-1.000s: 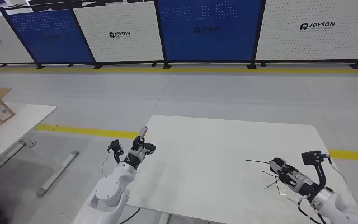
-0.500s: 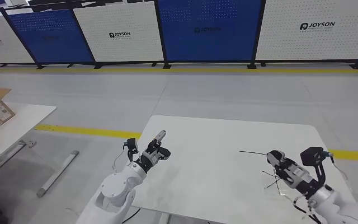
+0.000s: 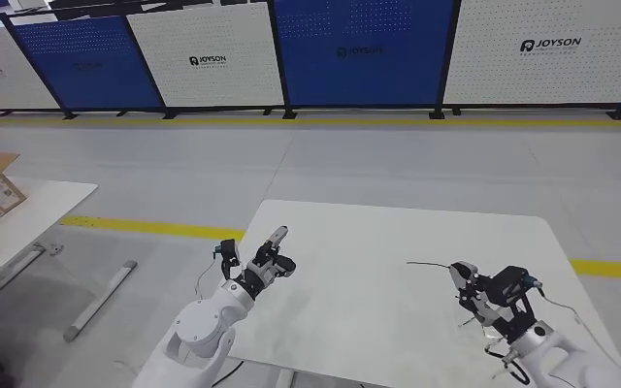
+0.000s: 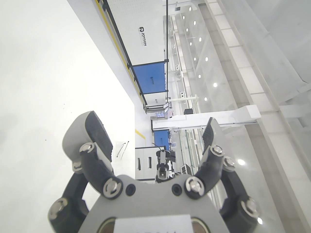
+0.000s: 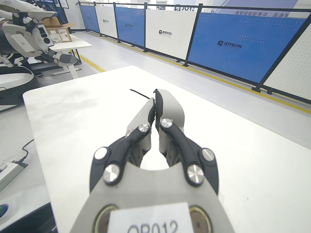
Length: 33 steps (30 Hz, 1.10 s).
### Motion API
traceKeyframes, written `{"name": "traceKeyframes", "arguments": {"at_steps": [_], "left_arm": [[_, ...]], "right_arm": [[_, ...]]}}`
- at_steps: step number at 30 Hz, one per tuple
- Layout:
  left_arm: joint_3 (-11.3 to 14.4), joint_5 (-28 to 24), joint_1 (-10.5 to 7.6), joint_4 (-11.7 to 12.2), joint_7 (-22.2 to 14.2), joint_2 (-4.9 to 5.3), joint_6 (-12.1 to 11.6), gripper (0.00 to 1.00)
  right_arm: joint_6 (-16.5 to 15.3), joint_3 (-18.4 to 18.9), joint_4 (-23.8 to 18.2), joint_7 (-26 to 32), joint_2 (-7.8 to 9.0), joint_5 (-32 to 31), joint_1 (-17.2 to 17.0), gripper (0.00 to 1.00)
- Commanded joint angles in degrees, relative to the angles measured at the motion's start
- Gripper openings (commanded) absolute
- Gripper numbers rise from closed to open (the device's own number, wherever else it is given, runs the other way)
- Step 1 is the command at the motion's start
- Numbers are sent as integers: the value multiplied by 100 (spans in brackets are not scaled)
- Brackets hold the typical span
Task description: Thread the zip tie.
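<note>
1. In my judgement the step in hand is the first one. One tie has been picked up and is held out, and no loop has been formed yet.
2. The right hand [image 5: 155, 95] is clenched on a black zip tie [image 5: 139, 94], pinched between its pads. A long, thin end pokes out past the fingertips.
3. That tie is held well above the white table [image 3: 369, 242], on the robot's right side. Its free end points across the top towards the other arm. The rest of the strap is hidden between the fingers, so I cannot tell where its head sits.
4. A few loose zip ties [image 4: 122, 149] lie flat on the table near the right hand.
5. The left hand [image 4: 150, 116] is released and empty, with its fingers spread wide. It hangs over the table's left edge, well apart from the right hand and aimed across the table at it.
6. The next move likely calls for the two hands to close the gap. The left hand would then take the free end and steer it into the head's slot, which needs fine alignment and a firm pinch on a thin, springy strap.
</note>
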Motion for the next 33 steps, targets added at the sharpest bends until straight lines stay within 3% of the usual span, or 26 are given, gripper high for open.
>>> {"name": "traceKeyframes", "arguments": {"at_steps": [1,10,14,18,33], "left_arm": [[0,0,0,0,0,0,0,100],[0,0,0,0,0,0,0,100],[0,0,0,0,0,0,0,100],[0,0,0,0,0,0,0,100],[0,0,0,0,0,0,0,100]], "right_arm": [[0,0,0,0,0,0,0,0],[0,-129,-132,-254,43,357,56,0],[0,-340,-217,-542,279,371,168,0],[0,-779,-255,-447,643,-236,363,0],[0,-779,-255,-447,643,-236,363,0]]}}
